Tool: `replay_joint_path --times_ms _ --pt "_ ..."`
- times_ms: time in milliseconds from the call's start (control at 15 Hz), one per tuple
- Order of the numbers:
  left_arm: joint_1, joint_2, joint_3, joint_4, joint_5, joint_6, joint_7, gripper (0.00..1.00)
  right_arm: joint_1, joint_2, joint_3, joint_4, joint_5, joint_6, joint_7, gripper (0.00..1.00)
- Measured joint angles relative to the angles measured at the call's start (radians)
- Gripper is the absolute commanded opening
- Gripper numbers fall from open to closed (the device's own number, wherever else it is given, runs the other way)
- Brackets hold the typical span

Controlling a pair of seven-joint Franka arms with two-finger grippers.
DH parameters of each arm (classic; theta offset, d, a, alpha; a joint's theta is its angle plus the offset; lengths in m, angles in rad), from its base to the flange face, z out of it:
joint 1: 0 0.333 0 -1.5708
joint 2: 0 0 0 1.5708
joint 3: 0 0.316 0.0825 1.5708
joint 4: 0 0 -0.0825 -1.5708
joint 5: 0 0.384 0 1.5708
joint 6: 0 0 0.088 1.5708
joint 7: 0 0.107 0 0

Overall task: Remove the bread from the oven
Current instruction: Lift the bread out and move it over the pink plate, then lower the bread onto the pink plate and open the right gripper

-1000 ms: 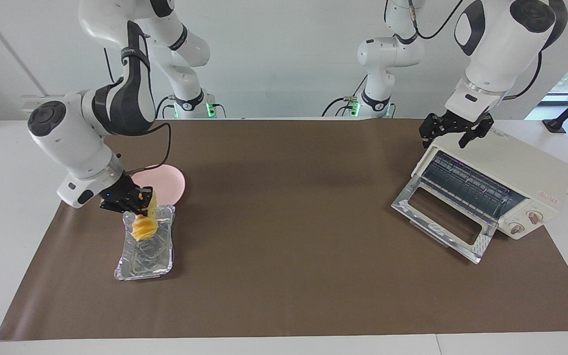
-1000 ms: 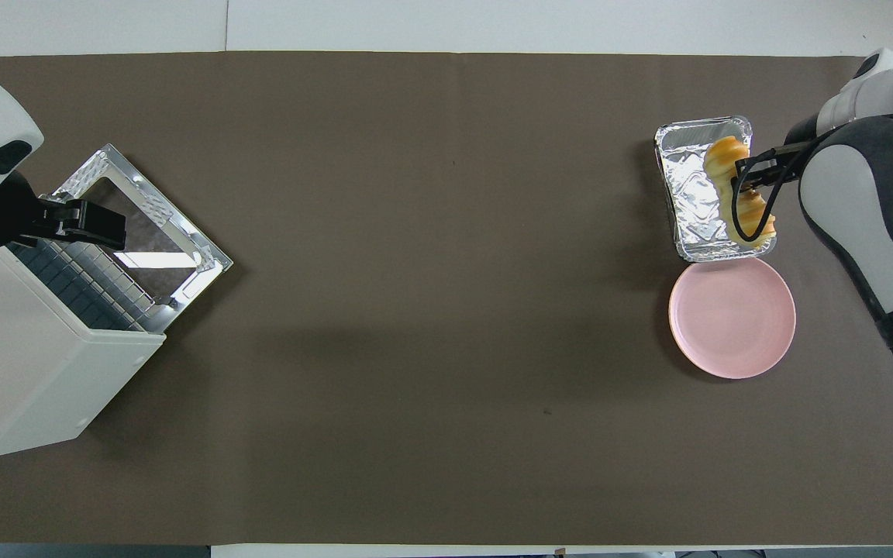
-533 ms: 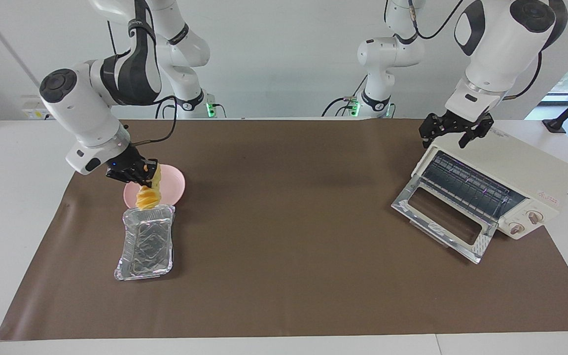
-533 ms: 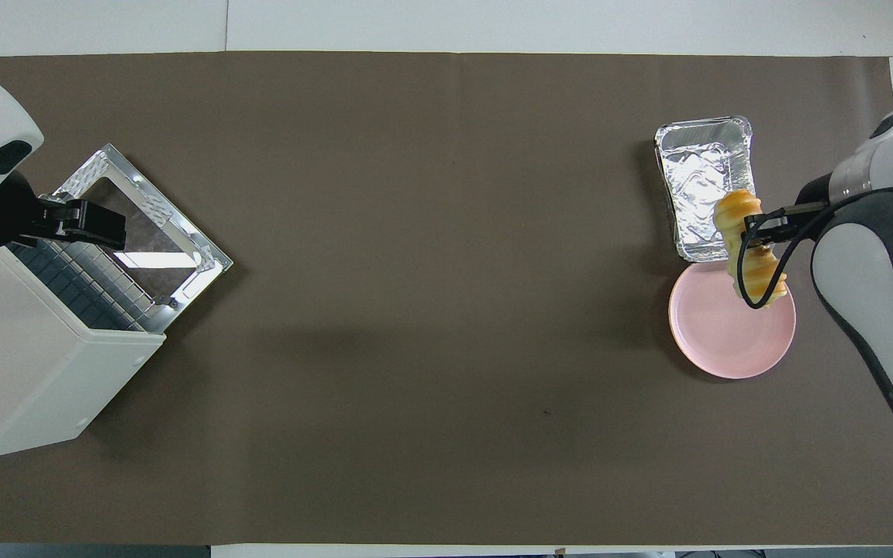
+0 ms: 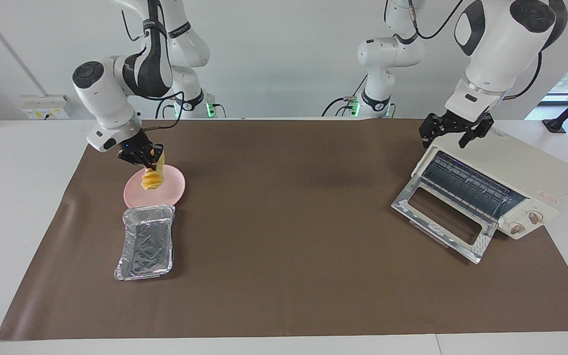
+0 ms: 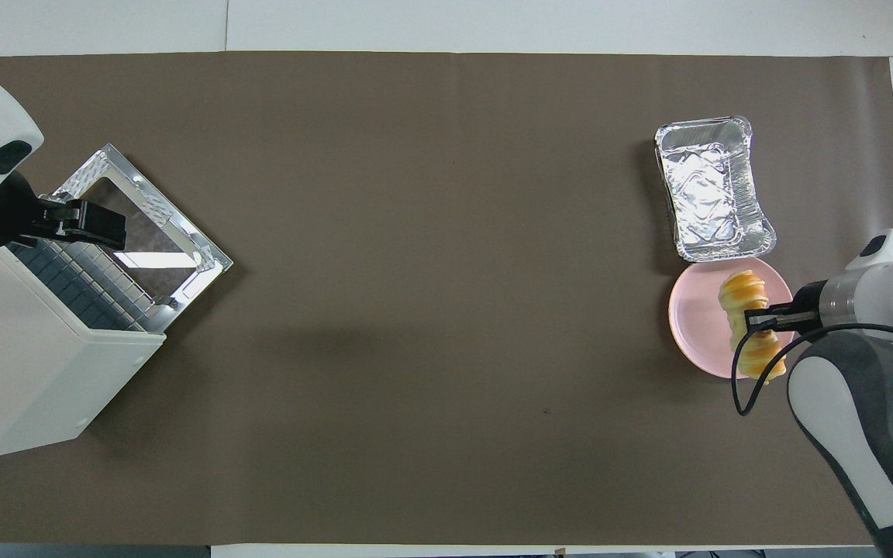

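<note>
Moved since the earlier frame: my right tool (image 5: pixel 152 156) has carried the bread (image 5: pixel 154 176) off the foil tray (image 5: pixel 138 261) and toward the robots; it now hangs over the pink plate (image 5: pixel 173 193). Left tool (image 5: pixel 454 129) unchanged.

Item 1, right tool: closed on the middle of the bread, above the plate at the right arm's end of the bench (image 5: pixel 284 276). Nothing else in its grasp.

Item 2, bread: golden ridged loaf, held in the air. In the facing view it is held nearly level by the tool, over the plate; whether it touches I cannot tell. In the overhead view its long axis runs roughly nearer-to-farther across the plate.

Item 3, plate: round, pink, just beside the foil tray and nearer to the robots than it.

Item 4, foil tray: silver, rectangular, no contents.

Item 5, oven (image 5: pixel 515 185): cream-white, at the left arm's end of the bench, door (image 5: pixel 444 224) dropped open, rack bare.

Item 6, left tool: fingers spread wide, holding nothing, waiting over the oven's top edge.

Judgement: the bread is already out of the oven, and only the right arm is placed to finish. The governing relation is bread directly below tool and directly above plate, so lowering should set it down flat.
</note>
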State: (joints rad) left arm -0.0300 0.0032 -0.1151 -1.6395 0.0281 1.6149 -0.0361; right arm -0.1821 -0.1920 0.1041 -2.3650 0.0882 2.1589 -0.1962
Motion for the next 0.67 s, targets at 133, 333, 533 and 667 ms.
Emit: replay_joint_path --times_ms 133,333,533,667 --pt "0.0 0.0 0.0 0.0 0.0 0.0 0.0 1.0 0.0 -0.011 0.001 -0.039 0.0 0.042 -0.004 0.0" --pt "0.0 0.0 0.0 0.0 0.0 0.0 0.0 1.0 -0.01 -0.002 0.001 -0.074 0.0 0.11 -0.023 0.0" --pt "0.0 0.0 0.0 0.0 0.0 0.0 0.0 1.0 -0.04 0.038 0.0 -0.084 0.0 0.158 -0.079 0.0" --pt "0.0 0.0 0.0 0.0 0.0 0.0 0.0 1.0 -0.055 0.06 0.0 -0.084 0.0 0.174 -0.104 0.0"
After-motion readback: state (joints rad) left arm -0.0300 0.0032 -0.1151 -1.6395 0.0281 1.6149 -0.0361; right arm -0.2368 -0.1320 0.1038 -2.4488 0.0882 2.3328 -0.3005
